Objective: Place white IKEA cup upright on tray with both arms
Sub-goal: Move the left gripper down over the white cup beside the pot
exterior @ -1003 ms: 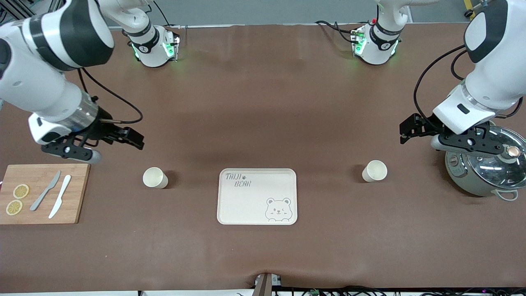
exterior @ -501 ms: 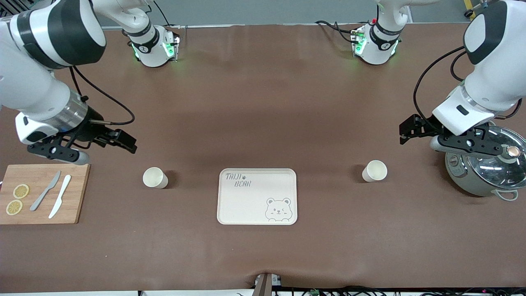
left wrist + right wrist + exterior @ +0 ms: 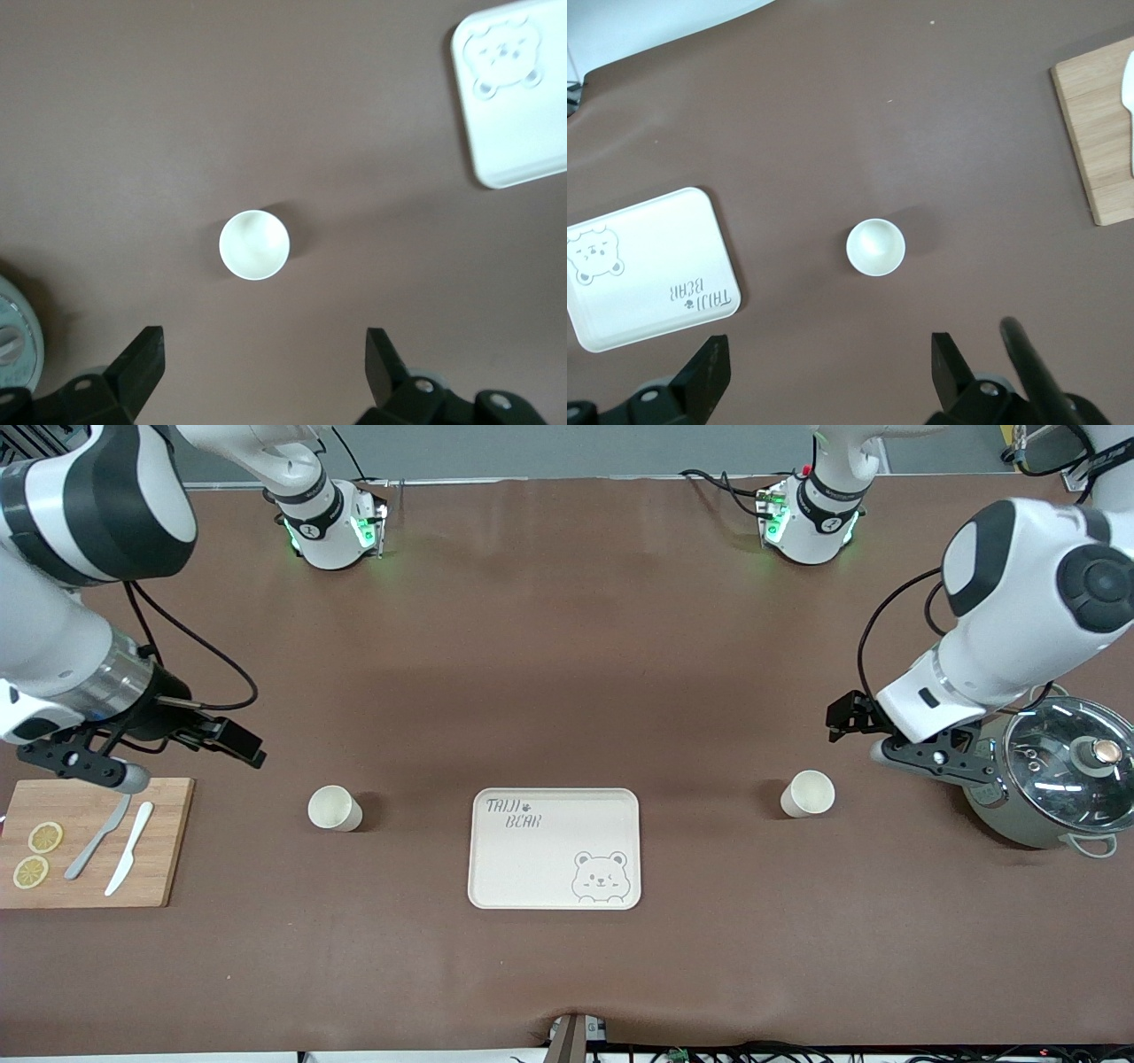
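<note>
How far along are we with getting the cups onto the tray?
Nothing is placed yet: the tray holds no cup. Both cups stand upright on the table, one toward the right arm's end, one toward the left arm's. In hand: the left gripper and right gripper hang open above them, holding nothing. Left: grasping, carrying and setting down both cups.

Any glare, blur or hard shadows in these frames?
Front view: window glare on the pot's glass lid; soft shadows beside both cups. Left wrist view: its cup looks washed out, interior detail lost. Right wrist view: evenly lit, tray lettering legible.
</note>
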Tool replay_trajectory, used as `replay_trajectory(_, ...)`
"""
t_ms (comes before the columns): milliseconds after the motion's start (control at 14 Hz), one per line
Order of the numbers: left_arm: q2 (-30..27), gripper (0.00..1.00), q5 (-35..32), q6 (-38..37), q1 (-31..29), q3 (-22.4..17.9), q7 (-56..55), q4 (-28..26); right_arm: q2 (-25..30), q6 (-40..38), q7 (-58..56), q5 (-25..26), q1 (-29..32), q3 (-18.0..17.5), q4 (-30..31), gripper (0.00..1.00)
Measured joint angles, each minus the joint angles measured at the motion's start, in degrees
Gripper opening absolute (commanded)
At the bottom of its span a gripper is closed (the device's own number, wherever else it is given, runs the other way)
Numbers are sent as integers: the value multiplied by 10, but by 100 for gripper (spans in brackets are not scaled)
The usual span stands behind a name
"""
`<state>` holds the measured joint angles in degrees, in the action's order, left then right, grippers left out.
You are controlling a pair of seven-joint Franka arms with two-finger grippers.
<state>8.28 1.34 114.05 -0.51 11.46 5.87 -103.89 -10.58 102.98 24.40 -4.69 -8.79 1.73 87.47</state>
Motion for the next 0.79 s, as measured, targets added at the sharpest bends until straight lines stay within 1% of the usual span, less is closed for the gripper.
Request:
replay_trajectory(215, -10, 100, 0, 92, -26, -1, 42, -89, 0, 3, 0, 0, 26, 2, -1, 100)
replay_trajectory(358, -13, 100, 0, 139, -34, -1, 52, -131, -1, 12, -1, 0, 54, 2, -2, 100)
replay_trajectory(573, -11, 100, 0, 176, -40, -1, 67, -163, -8, 12, -3, 0, 71, 2, -2, 100)
replay_trajectory(788, 5, 100, 0, 206, -40, -1, 68, -172, -20, 18, -3, 0, 71, 1, -3, 100)
